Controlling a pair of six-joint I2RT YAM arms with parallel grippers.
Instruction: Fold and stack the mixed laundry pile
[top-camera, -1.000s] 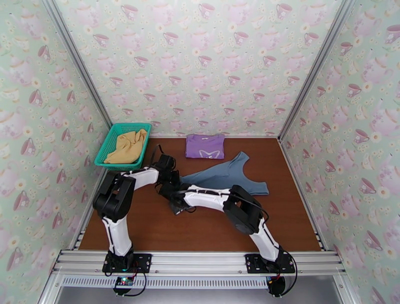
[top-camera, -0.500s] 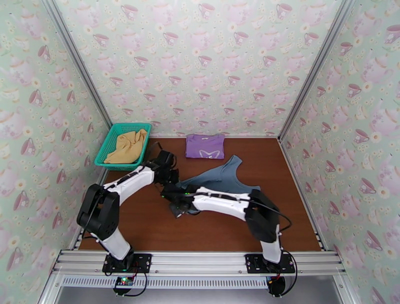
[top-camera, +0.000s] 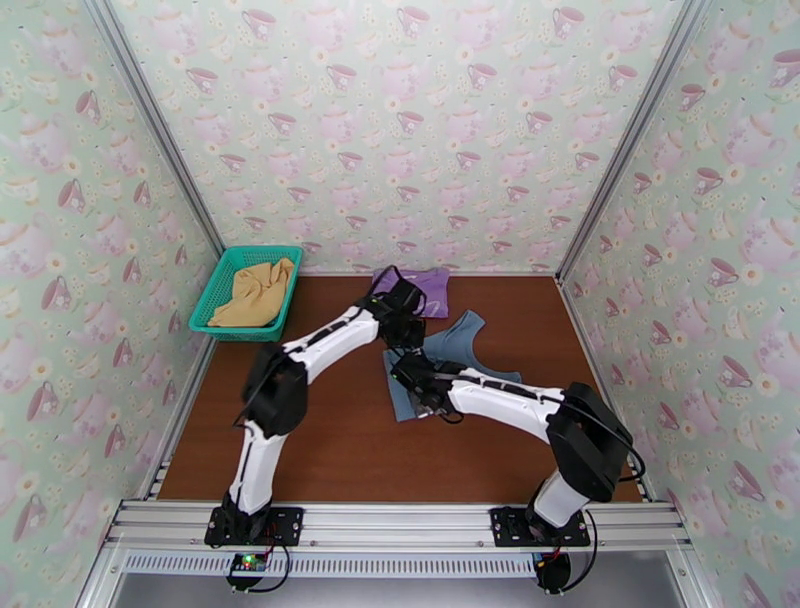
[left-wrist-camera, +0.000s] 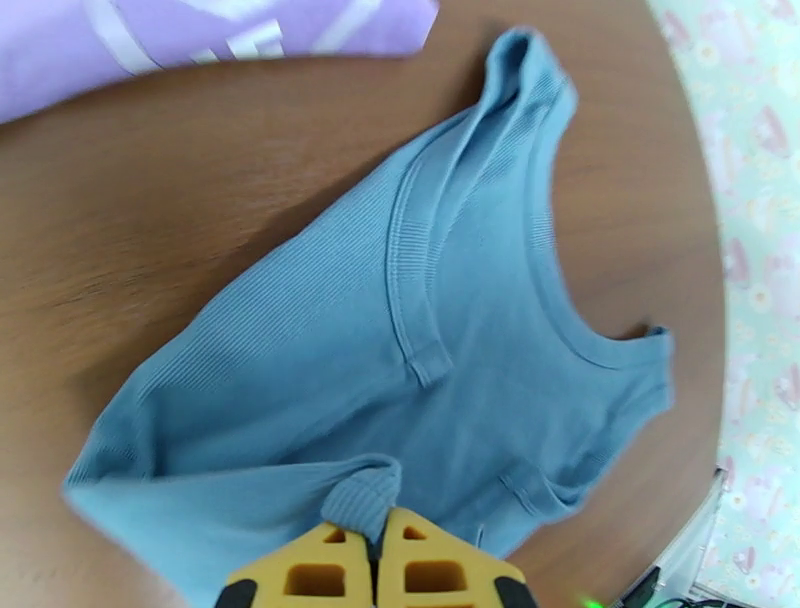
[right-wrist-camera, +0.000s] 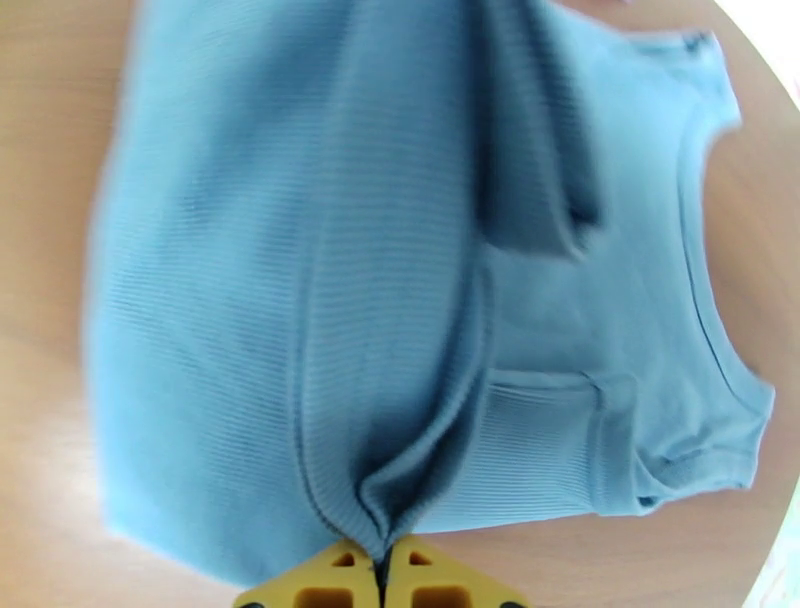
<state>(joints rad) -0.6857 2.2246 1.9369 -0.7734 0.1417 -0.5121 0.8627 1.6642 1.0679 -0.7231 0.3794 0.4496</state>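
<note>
A grey-blue tank top (top-camera: 452, 352) lies mid-table, partly doubled over itself. My left gripper (top-camera: 405, 338) is shut on a pinched fold of its edge (left-wrist-camera: 362, 497), its yellow fingertips (left-wrist-camera: 330, 572) pressed together. Just in front of it, my right gripper (top-camera: 408, 375) is shut on another fold of the same grey-blue piece (right-wrist-camera: 300, 300), gathered between its fingertips (right-wrist-camera: 420, 580). A folded purple T-shirt (top-camera: 428, 285) with pale print lies at the back, its edge also in the left wrist view (left-wrist-camera: 200, 40). A mustard-yellow piece (top-camera: 256, 290) lies crumpled in the basket.
The teal mesh basket (top-camera: 216, 290) sits in the back left corner against the wall. Patterned walls close the table on three sides. Bare brown tabletop (top-camera: 330, 450) stretches along the front, with more at the right (top-camera: 560, 340).
Both grippers, still shut on the grey-blue piece, have carried its left edge rightward and toward the back, doubling it over. The left arm has swung from near the basket to the purple T-shirt.
</note>
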